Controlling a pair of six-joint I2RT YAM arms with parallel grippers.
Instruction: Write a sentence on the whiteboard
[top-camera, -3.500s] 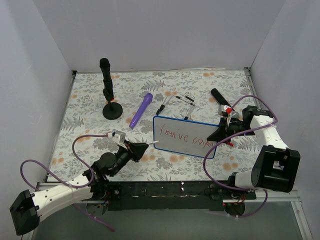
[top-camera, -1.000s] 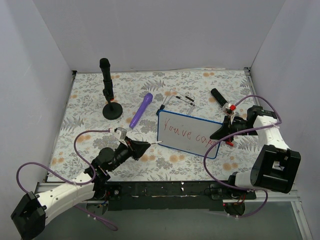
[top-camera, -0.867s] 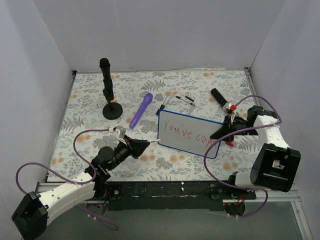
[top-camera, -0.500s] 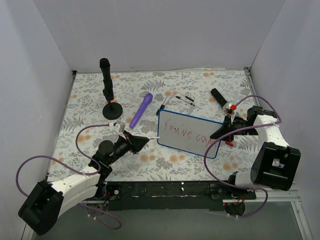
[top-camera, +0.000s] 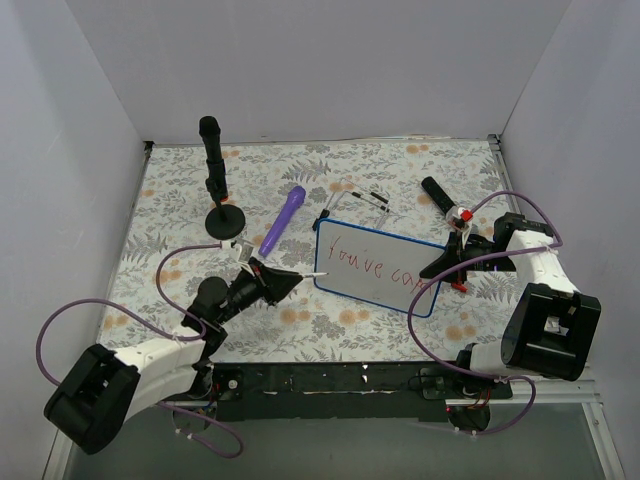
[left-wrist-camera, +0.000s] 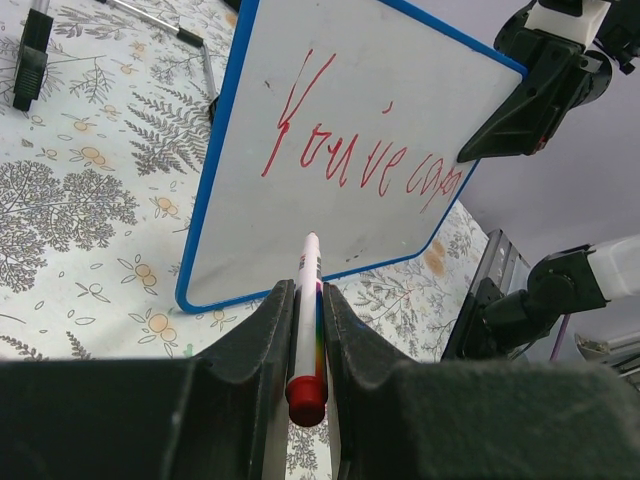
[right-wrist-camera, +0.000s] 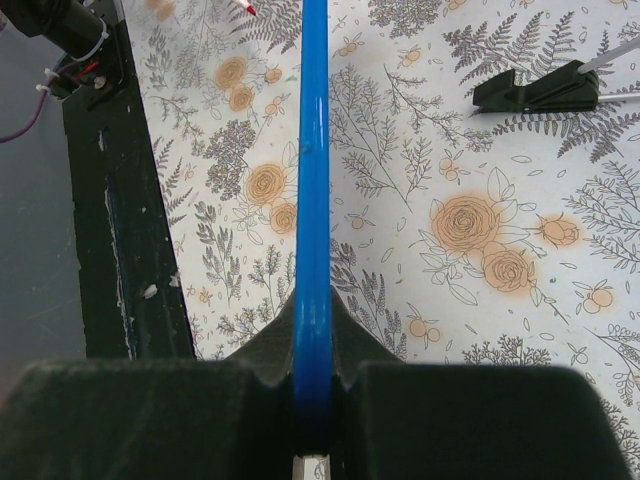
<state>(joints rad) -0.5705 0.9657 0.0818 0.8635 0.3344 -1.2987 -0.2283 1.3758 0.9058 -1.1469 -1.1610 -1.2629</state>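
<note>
The whiteboard (top-camera: 360, 290) is propped at a tilt, its blue rim (right-wrist-camera: 312, 150) clamped at the right edge by my right gripper (top-camera: 440, 266), which is shut on it (right-wrist-camera: 312, 310). The sentence (top-camera: 372, 266) is one line of red script reading "You've cap" (left-wrist-camera: 350, 160). My left gripper (top-camera: 290, 281) is shut on a white marker (left-wrist-camera: 308, 300) with a red end cap. The marker's tip hovers at the board's lower left part, below the "Y" (top-camera: 320, 275); I cannot tell whether it touches. In the left wrist view the whiteboard (left-wrist-camera: 270, 230) faces me.
A black stand (top-camera: 218, 190) rises at the back left, with a purple pen-like object (top-camera: 283, 220) lying beside it. Thin black rods (top-camera: 355, 200) lie behind the board, and a black piece (top-camera: 440, 193) behind the right gripper. The table's black front edge (right-wrist-camera: 110, 200) is close.
Since 3.5 s ago the board has been turned and tilted. Over the last second the left arm swung round and brought the marker tip slightly farther back along the board's left edge; the right arm stayed put.
</note>
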